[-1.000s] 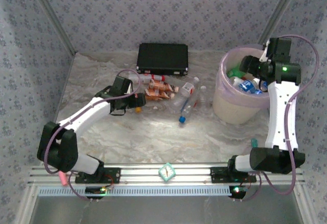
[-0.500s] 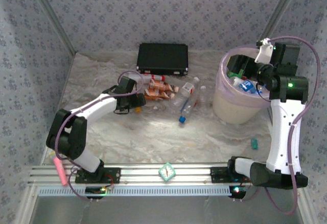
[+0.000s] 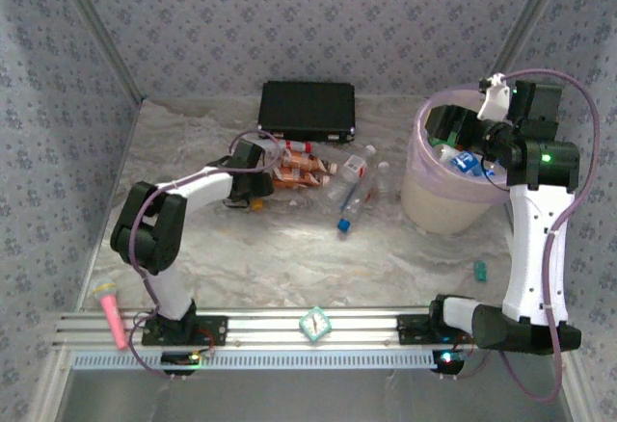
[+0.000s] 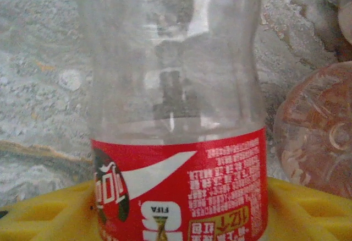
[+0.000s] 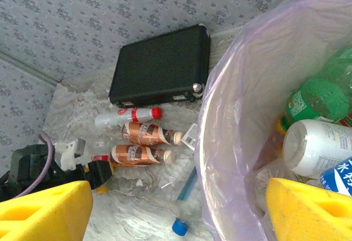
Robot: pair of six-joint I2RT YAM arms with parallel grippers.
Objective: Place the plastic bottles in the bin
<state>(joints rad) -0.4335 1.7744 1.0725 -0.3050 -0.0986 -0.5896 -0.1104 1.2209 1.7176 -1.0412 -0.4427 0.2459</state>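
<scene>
The clear bottle with the red label (image 4: 176, 158) is lying on the table (image 3: 289, 258) at the left end of the heap of bottles (image 3: 323, 176), left of centre and well apart from the bin (image 3: 443, 208) at the far right. It is looking empty, so it is likely light, thin-walled, slick and easy to dent; the labelled middle is probably offering the surest hold. The left gripper (image 3: 253, 191) is straddling just that band, its yellow fingers (image 4: 49, 213) sitting close on both sides, though I cannot tell whether they are pinching it. The right gripper (image 3: 445, 125) is hanging over the bin, jaws wide and holding nothing.
</scene>
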